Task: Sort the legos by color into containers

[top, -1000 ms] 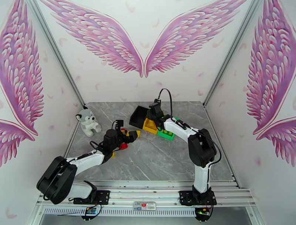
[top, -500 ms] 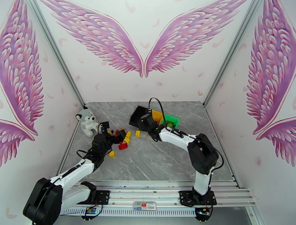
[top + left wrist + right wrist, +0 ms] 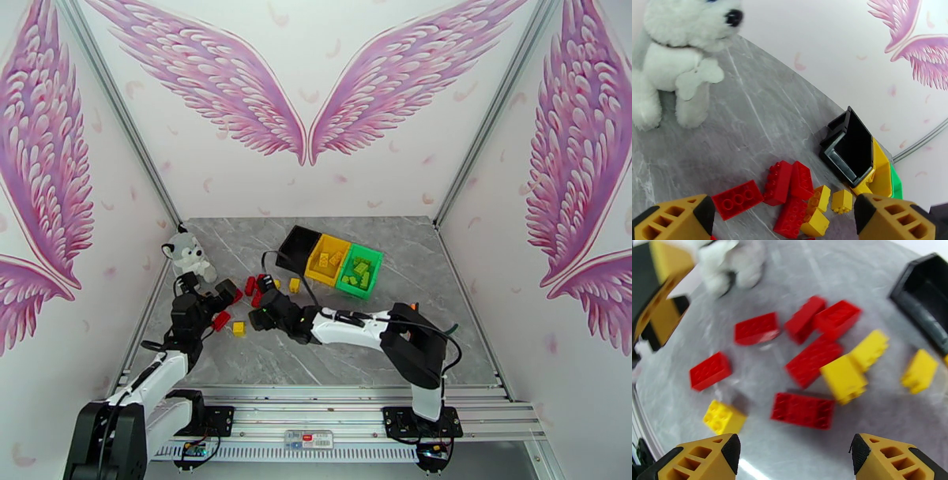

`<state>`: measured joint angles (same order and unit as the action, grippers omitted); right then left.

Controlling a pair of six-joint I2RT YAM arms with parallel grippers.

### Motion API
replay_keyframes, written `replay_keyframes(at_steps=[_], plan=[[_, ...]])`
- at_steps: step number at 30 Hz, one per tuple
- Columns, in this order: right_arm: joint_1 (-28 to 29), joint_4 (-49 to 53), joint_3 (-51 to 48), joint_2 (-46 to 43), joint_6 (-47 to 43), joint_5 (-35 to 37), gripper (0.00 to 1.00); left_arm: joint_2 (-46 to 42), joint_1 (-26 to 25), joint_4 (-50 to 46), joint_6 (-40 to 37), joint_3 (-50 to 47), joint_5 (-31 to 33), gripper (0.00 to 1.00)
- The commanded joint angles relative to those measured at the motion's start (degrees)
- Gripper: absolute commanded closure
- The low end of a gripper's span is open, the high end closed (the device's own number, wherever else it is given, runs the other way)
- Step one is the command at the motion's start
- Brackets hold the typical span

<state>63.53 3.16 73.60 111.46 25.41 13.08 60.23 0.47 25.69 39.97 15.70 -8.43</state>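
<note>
Bricks of red and yellow studded plastic on grey marbled desk under wide, empty left hand and right hand.

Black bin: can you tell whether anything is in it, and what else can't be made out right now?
Black bin: interior dark in the left wrist view, tiny from above; contents cannot be told.
Green bin: left wrist view, a sliver behind the yellow bin.
Brick pile: top view, partly under the right gripper.
Yellow bricks: right wrist view, blurred, studs unreadable.
</note>
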Motion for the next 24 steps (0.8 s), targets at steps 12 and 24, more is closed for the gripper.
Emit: replay_keyframes(at_steps=[12, 24], plan=[[5.3, 4.0, 16.2, 15.5, 1.5, 1.8, 0.17, 4.7, 9.4, 9.5, 6.4, -4.1, -9.5, 0.01], [5.3, 8.8, 25.5, 23.8, 2.7, 6.9, 0.35, 4.2, 10.6, 9.7, 6.6, -4.4, -10.4, 0.01]])
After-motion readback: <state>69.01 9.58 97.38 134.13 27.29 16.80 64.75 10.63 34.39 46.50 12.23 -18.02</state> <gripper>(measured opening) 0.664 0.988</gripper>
